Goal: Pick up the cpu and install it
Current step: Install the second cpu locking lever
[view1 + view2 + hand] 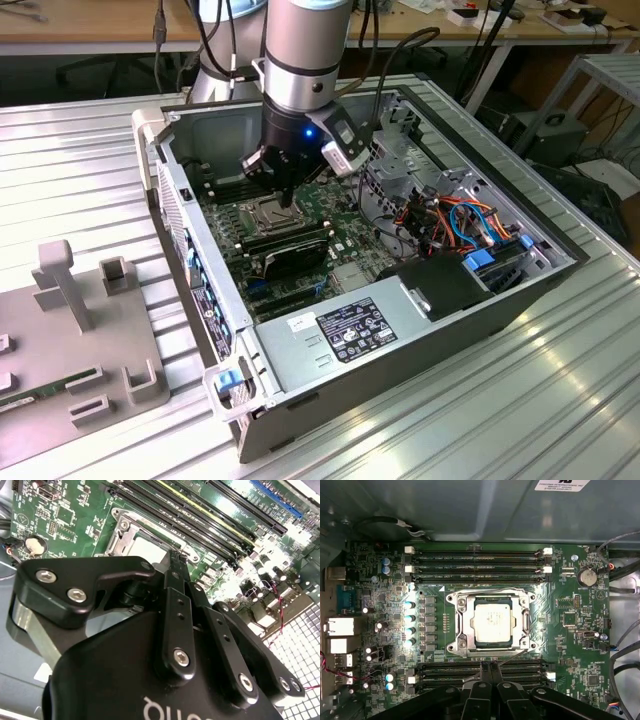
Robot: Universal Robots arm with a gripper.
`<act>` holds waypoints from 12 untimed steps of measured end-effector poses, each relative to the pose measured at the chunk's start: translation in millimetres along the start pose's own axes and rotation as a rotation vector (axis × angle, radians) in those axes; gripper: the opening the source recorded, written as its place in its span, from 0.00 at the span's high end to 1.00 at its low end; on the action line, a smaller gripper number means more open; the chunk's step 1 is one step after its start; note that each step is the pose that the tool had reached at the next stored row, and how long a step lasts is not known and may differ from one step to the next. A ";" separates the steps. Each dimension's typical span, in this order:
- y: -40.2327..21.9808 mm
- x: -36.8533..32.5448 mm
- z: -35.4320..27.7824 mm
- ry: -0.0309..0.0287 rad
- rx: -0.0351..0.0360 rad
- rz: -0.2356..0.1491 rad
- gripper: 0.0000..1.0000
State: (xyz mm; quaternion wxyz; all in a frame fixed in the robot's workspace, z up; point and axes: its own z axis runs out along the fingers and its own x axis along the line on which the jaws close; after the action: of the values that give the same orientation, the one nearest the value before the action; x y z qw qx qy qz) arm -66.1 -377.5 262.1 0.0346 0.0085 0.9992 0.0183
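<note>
Claw: the black two-fingered claw (487, 672) hung low inside the open grey metal computer case (400, 345), its fingers drawn narrow, tips together, with nothing between them; in the exterior view it stood over the board (283, 192).
Claw tips: in the first wrist view they ended just beside the near edge of the silver metal socket frame (461, 625), over the black memory slots (445, 672).
Task item: the small square cpu with dull silver-grey metal top (492, 622) lay flat inside that frame, on the green motherboard (570, 630).
Governing relation: the cpu lay just beyond the claw tips, ahead of them along the board and a little below, apart from them; being square, it offered no long axis.
Seating: the cpu appeared already in the socket, judging by its square, level fit in the frame.
Second wrist view: the cpu (145, 549) showed pale past the fingertip (175, 560).
Far ground: the ribbed metal worktop (90, 140) carried the case.
</note>
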 end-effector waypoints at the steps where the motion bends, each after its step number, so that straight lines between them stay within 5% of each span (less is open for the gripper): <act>1: 0.0 0.0 0.6 0.0032 0.0001 0.000 0.89; 4: -0.1 0.3 3.3 0.0144 0.0003 0.001 0.89; 12: -0.1 1.7 4.4 0.0143 0.0015 0.000 0.89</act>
State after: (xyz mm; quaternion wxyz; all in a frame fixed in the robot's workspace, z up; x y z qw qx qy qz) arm -67.5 -377.4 257.6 0.0274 0.0087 0.9994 0.0177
